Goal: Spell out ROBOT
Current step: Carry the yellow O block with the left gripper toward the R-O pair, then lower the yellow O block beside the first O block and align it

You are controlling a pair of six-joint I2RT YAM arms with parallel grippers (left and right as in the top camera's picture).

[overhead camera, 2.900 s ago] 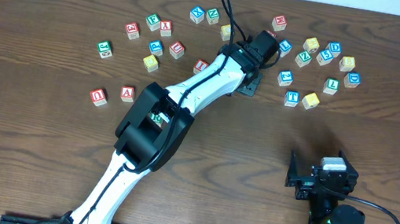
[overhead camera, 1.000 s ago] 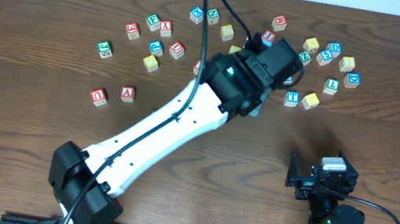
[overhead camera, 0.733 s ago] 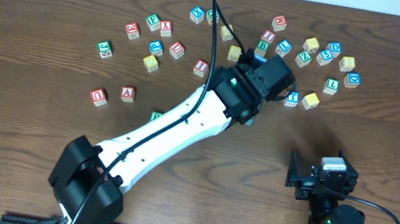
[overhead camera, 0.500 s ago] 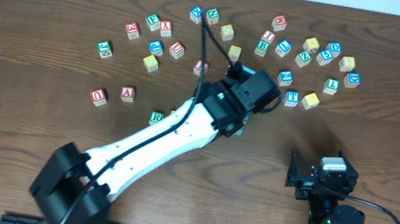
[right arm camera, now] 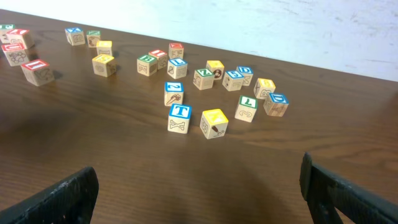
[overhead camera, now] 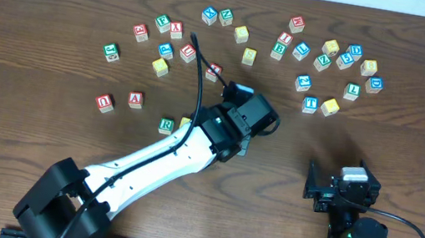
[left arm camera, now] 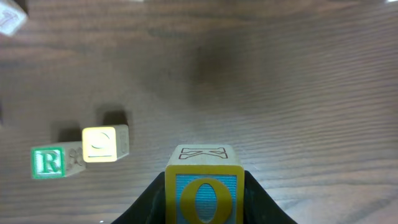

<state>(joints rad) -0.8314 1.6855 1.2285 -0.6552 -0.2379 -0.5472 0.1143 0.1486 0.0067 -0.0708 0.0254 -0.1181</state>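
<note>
From overhead, the left arm (overhead camera: 158, 155) reaches in from the near-left corner to the middle of the worktop (overhead camera: 14, 148), and its wrist hides the pincer from this angle. Just left of that wrist the word is begun: the R cube (overhead camera: 166, 125) with a yellow cube (overhead camera: 186, 122) just beside it on the right, the row running left to right. The B cube (overhead camera: 278, 50) and the T cube (overhead camera: 309, 103) sit well apart, far-right among the loose cubes (overhead camera: 354, 51). The right pincer (overhead camera: 321, 184) is parked near-right, away from everything, so the left arm is plainly the nearer one. Over to the left wrist view: the left pincer (left arm camera: 204, 198) is clenched on an O cube (left arm camera: 204, 186), yellow letter on blue facing the camera, dark fingers (left arm camera: 149, 200) hugging both sides. The row lies left of it and farther off; whether R and yellow touch, I can't tell. Right of the yellow cube it's all bare wood, plenty of room to set down in line. I'd say the pincer has to carry left and farther, leaving a space for B if this O is the second one. Right wrist view: that pincer's fingers (right arm camera: 68, 193) gape wide, released, nothing between them, only the loose cubes ahead.
</note>
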